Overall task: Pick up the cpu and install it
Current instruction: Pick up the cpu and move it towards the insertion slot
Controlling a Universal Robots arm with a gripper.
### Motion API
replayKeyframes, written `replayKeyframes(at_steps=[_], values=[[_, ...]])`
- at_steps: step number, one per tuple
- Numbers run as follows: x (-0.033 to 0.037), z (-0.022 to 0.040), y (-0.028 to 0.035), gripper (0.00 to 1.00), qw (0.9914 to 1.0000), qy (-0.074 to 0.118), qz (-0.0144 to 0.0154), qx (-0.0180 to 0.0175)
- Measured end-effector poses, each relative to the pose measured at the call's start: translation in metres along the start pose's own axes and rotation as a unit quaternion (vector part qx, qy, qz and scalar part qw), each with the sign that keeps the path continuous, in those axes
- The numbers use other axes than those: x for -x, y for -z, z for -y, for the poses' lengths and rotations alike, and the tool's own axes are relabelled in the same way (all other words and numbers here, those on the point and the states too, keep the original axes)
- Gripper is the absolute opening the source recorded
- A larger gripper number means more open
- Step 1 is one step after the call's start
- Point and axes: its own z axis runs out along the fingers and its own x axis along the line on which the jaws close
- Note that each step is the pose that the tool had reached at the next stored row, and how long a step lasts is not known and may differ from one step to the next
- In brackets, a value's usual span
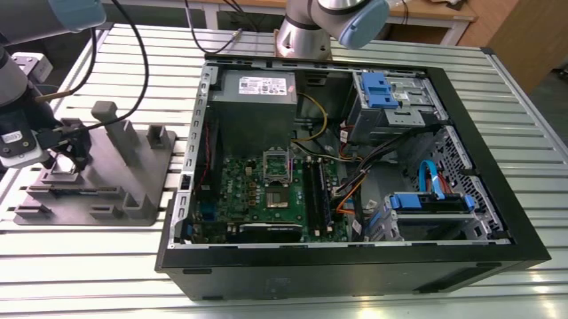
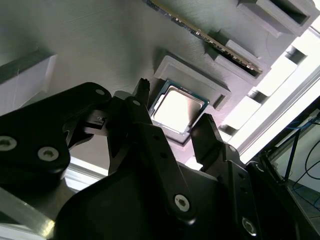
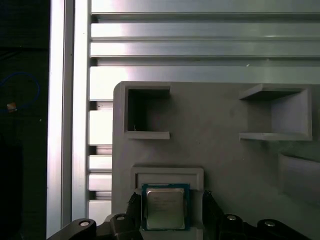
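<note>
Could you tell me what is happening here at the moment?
The arm's gripper is at the grey parts fixture, its open fingers on either side of the cpu, which lies in its recess, not yet lifted. The open computer case sits beside the fixture, towards the exterior view's right.

We find the gripper [image 1: 66,156] low on the fixture [image 1: 124,199], its fingers [image 3: 133,207] spread either side of the cpu [image 3: 165,206], with a raised lip [image 3: 167,175] close against the chip. Two posts [image 1: 114,129] stand near it, toward the case [image 1: 201,119]. The case lies open on top. Inside, we see the socket [image 1: 278,197] bare, the upright frame [image 1: 277,161] at its far edge, and cables [image 1: 342,159] to the exterior view's right.
</note>
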Motion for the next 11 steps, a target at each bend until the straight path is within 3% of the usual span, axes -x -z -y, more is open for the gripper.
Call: replayKeyframes(at_steps=[11], values=[[-0.0012,0.0001,-0.0025,0.60,1.00000,0.000,0.0000,0.0000]])
